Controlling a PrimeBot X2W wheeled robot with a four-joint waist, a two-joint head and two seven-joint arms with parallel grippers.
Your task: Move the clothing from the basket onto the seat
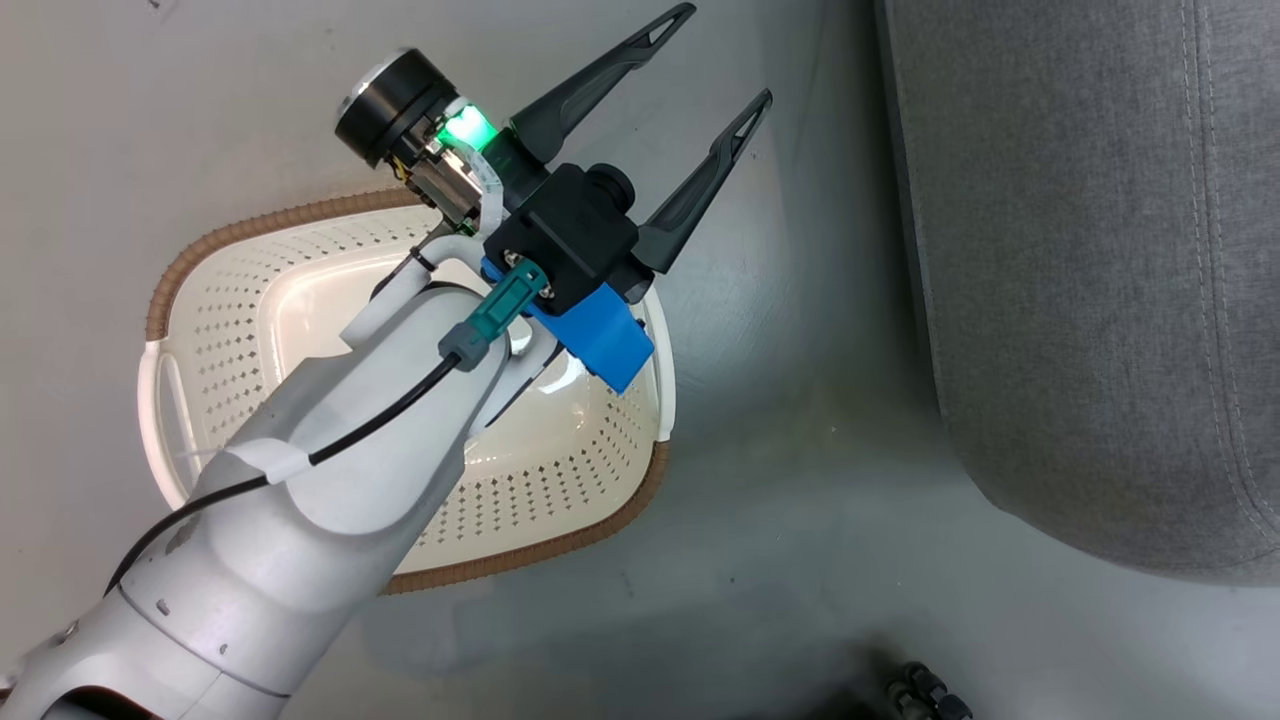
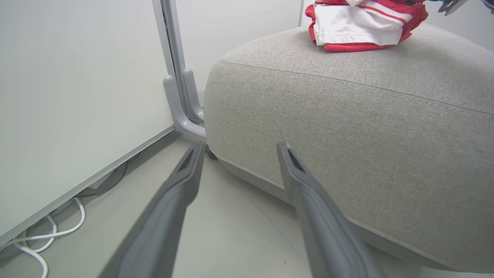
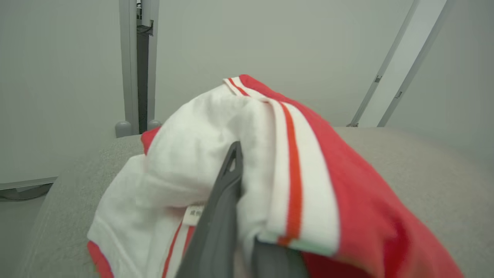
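Note:
The cream basket (image 1: 250, 232) with its brown rim lies on the floor at the left of the head view, and the part of its inside that I can see holds nothing. My left gripper (image 1: 729, 52) hangs above the basket's right end, open with nothing between its fingers. In the left wrist view the left gripper (image 2: 241, 146) points at the side of the grey seat (image 2: 347, 127). The red and white clothing (image 2: 359, 27) rests on top of the seat. My right gripper (image 3: 241, 162) is shut on the clothing (image 3: 308, 173), just over the seat (image 3: 417, 162). One of its fingers is hidden under fabric.
The seat (image 1: 1080, 250) takes up the right side of the head view, with bare floor (image 1: 800, 400) between it and the basket. A grey post foot (image 2: 181, 112) and white wall panels stand beside the seat. White cables (image 2: 42, 235) lie along the wall.

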